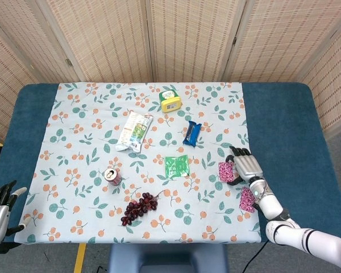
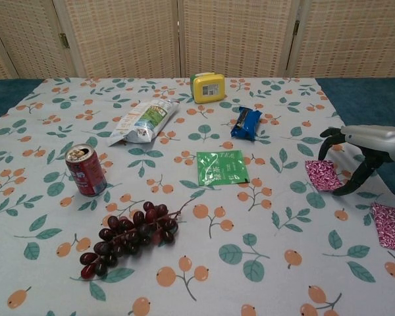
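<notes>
My right hand arches over the right edge of a magenta patterned packet that lies flat on the floral cloth. Its fingers are spread, with tips down beside the packet, and nothing is clasped in them. A second magenta packet lies nearer me, by that forearm. My left hand hangs off the table's near left corner with its fingers apart and empty; the chest view does not show it.
On the cloth lie a green sachet, a red can, dark grapes, a blue bar, a white snack bag and a yellow box. Wicker screens stand behind.
</notes>
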Controlling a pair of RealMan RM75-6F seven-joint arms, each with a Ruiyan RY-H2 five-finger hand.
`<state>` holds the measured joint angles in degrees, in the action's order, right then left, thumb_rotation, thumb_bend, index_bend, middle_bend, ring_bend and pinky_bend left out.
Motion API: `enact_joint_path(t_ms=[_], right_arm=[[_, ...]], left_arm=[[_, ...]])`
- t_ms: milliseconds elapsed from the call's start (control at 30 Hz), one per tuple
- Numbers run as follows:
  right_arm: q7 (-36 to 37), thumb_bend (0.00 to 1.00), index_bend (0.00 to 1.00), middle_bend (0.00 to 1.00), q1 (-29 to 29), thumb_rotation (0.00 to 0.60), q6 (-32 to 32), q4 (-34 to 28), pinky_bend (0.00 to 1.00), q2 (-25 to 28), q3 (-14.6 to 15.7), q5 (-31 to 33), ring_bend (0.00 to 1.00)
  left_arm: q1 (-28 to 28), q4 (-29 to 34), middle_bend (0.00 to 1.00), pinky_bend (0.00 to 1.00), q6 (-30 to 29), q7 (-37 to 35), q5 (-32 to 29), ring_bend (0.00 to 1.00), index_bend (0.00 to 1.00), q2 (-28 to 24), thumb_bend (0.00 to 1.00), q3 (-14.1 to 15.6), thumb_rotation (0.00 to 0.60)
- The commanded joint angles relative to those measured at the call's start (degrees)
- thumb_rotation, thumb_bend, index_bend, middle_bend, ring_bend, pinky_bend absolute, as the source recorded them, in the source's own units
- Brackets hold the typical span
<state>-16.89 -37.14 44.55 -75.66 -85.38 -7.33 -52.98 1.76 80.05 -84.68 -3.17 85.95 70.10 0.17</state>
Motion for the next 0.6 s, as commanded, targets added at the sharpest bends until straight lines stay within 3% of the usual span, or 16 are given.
enact_joint_path(t_ms=[33, 233, 600], right_arm=[[1.5, 0.15, 0.33, 0.05, 0.9, 0.536, 1.1, -1.7, 0.00, 1.1, -0.3, 0.0, 0.00], [5.1, 0.15, 0.33, 0.05, 5.1, 0.533, 6.0, -9.3, 0.00, 5.1, -0.4, 0.4, 0.00], [13.3, 0.15, 0.33, 0.05, 14.6, 0.536, 13.2, -20.6, 0.00, 12.3, 3.7, -4.1, 0.00]], left_arm=[[0.0, 0.0, 0.07, 0.00, 0.0, -0.1, 0.0, 0.09, 0.22, 0.0, 0.27, 0.0, 0.600], [0.6, 0.2, 0.07, 0.00, 0.3, 0.1, 0.5, 0.09, 0.22, -0.4, 0.27, -0.2, 0.600], [1.0, 0.3, 0.07, 0.00, 0.8, 0.3, 0.7, 0.09, 0.22, 0.0, 0.27, 0.0, 0.600]])
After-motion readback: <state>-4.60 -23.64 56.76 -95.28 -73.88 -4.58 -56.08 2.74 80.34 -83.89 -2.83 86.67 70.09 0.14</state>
